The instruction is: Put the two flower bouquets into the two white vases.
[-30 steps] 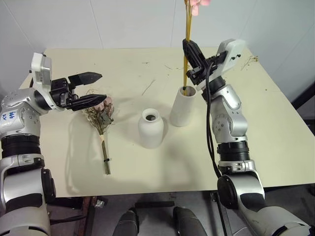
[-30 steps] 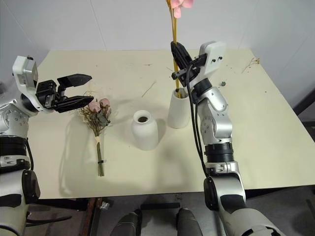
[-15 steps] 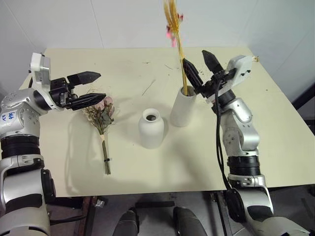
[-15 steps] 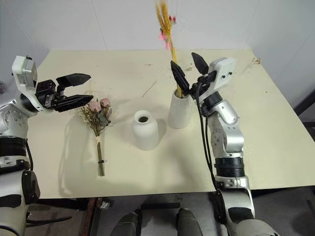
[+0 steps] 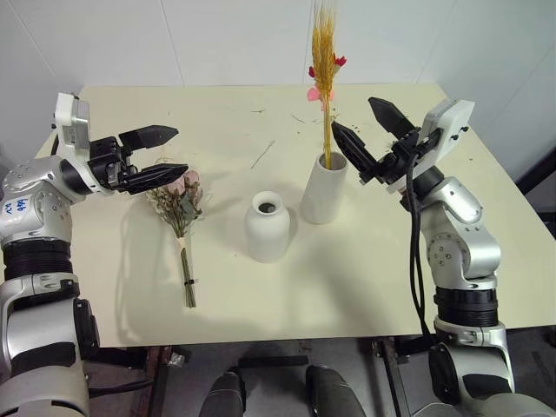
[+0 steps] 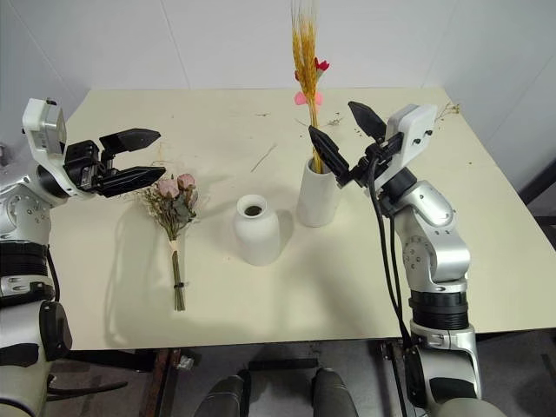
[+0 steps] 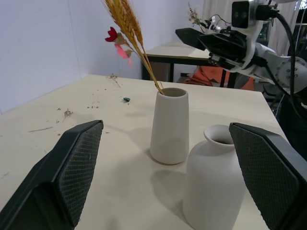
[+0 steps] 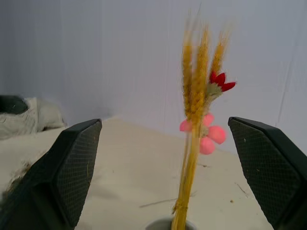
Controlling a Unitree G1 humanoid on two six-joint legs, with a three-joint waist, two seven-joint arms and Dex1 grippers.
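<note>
On the cream desk [image 5: 104, 287] the rose bouquet [image 5: 179, 208] lies flat, pink heads toward the far side and tied stems trailing back toward the near edge — that long axis runs roughly front to back, just below and beside the left pincer [image 5: 165, 155]. That pincer hangs above the blooms with its black fingers spread wide and nothing between them, and it is clearly the nearer arm for this bunch; the right one is well away across both vases. Dusty-pink roses, dark leaves, wispy dry sprigs, a thin band near the stem ends — light and loose, I'd say, so a grip on the stems below the heads looks the safer bet. Next to it stands the short rounded vase [image 5: 267, 228] with its narrow neck, empty, close to the middle of the desk. Just beside that, the tall tapered vase [image 5: 323, 188] already carries the wheat bouquet [image 5: 325, 65], golden stalks upright with small red and pink blossoms. The right pincer [image 5: 372, 134] sits just off to the side of those stalks, fingers parted, gripping nothing. One bouquet in, I'd judge, one to go.
</note>
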